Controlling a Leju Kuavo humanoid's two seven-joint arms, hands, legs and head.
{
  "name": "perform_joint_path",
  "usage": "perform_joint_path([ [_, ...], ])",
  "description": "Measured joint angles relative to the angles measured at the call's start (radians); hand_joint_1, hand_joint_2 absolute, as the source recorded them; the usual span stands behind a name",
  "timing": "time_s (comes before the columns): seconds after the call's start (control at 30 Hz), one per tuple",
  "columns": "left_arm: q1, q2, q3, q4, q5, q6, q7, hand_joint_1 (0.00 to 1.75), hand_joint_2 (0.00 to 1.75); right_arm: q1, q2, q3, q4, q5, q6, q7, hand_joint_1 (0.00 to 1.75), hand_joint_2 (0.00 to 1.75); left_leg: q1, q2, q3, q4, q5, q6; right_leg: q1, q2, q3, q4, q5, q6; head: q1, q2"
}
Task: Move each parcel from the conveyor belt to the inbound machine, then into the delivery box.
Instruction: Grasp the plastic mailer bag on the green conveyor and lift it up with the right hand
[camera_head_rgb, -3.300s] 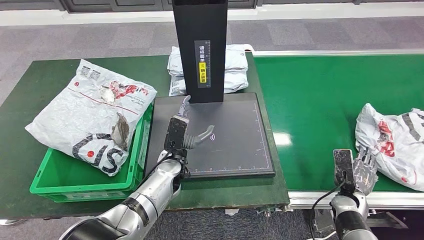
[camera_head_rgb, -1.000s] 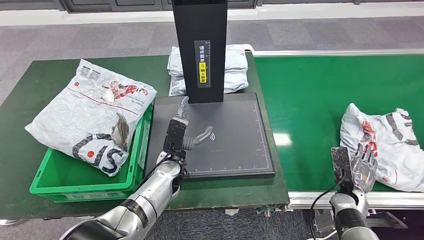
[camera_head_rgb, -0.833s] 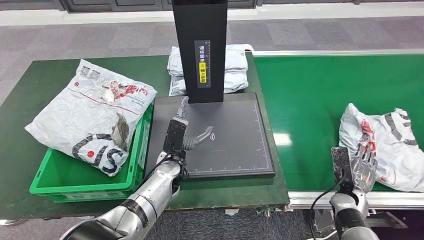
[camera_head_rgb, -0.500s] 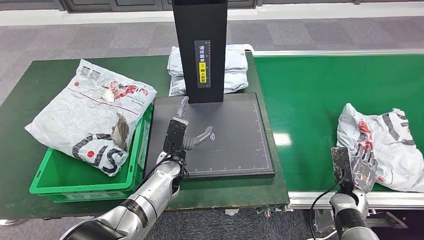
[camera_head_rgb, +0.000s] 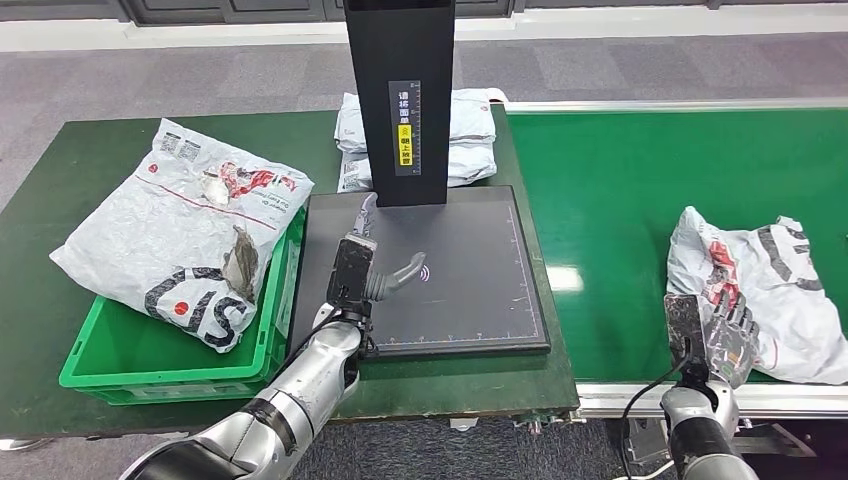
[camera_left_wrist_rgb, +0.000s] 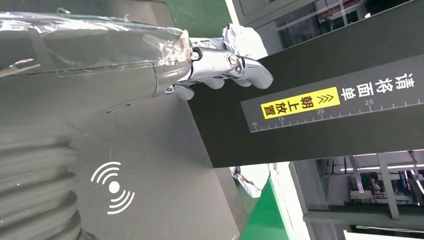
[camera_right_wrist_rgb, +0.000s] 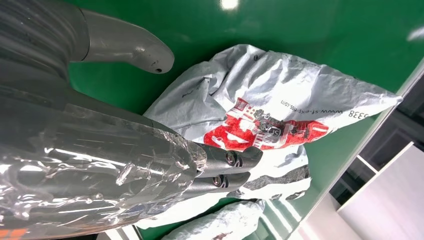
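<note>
Grey poly-mailer parcel (camera_head_rgb: 760, 290) lying on the conveyor belt (camera_head_rgb: 640, 200), just beside right hand (camera_head_rgb: 728, 335), fingers (camera_right_wrist_rgb: 225, 167) apart, holding nothing. Likely light, soft, slippery; best gripped at a bunched edge. Left hand (camera_head_rgb: 365, 265) open over scanner plate (camera_head_rgb: 470, 270). Left of plate, green crate (camera_head_rgb: 170, 350) carrying another mailer (camera_head_rgb: 185, 235).

The parcel (camera_head_rgb: 760, 290) is crinkled, glossy plastic film. The conveyor belt (camera_head_rgb: 640, 200) is smooth and shiny — the inbound machine (camera_head_rgb: 450, 270) matt black.

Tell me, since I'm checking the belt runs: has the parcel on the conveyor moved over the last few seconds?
Yes. The parcel has travelled leftward along the conveyor belt, toward the inbound machine, and now reaches the right hand.
</note>
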Motion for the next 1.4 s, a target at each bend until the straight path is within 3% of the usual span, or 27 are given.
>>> perform_joint_path([
  [0.6, 0.004, 0.0, 0.001, -0.007, 0.008, 0.003, -0.002, 0.0, 1.75, 0.0, -0.005, -0.002, 0.0, 0.022, 0.011, 0.055, 0.0, 1.75, 0.0, 0.0, 0.0, 0.0, 0.0, 0.0, 0.0, 0.0, 0.0, 0.0, 0.0, 0.0, 0.0, 0.0],
  [0.97, 0.006, -0.01, 0.005, -0.008, 0.012, -0.024, -0.001, 0.0, 1.75, 0.012, -0.066, -0.002, 0.028, 0.084, 0.16, 0.223, 0.0, 1.75, -0.001, 0.0, 0.0, 0.0, 0.0, 0.001, -0.001, 0.0, 0.0, 0.0, 0.0, 0.0, 0.0, 0.0],
  [1.0, 0.006, -0.01, 0.005, -0.008, 0.012, -0.024, -0.001, 0.0, 1.75, 0.013, -0.072, -0.002, 0.03, 0.086, 0.165, 0.226, 0.23, 1.75, -0.001, 0.0, 0.0, 0.0, 0.0, 0.001, -0.001, 0.0, 0.0, 0.0, 0.0, 0.0, 0.0, 0.0],
  [1.1, 0.006, -0.013, 0.005, -0.008, 0.012, -0.025, 0.0, 0.0, 1.75, 0.016, -0.084, -0.002, 0.034, 0.088, 0.168, 0.23, 1.54, 1.75, -0.001, 0.0, 0.0, 0.0, -0.001, 0.001, -0.001, 0.0, 0.0, 0.0, 0.0, 0.0, 0.0, 0.0],
  [1.13, 0.006, -0.014, 0.005, -0.008, 0.013, -0.025, 0.0, 0.0, 1.75, 0.016, -0.087, -0.002, 0.035, 0.09, 0.168, 0.232, 1.75, 1.75, -0.001, 0.0, 0.0, 0.0, -0.001, 0.001, -0.001, 0.0, 0.0, 0.0, 0.0, 0.0, 0.0, 0.0],
  [1.4, 0.008, -0.016, 0.009, -0.008, 0.051, -0.035, -0.011, 0.0, 1.75, 0.016, -0.122, -0.002, 0.042, 0.109, 0.197, 0.23, 1.75, 1.75, -0.001, 0.0, 0.0, 0.0, 0.0, 0.001, -0.001, 0.0, 0.0, 0.0, 0.0, 0.0, 0.0, 0.0],
])
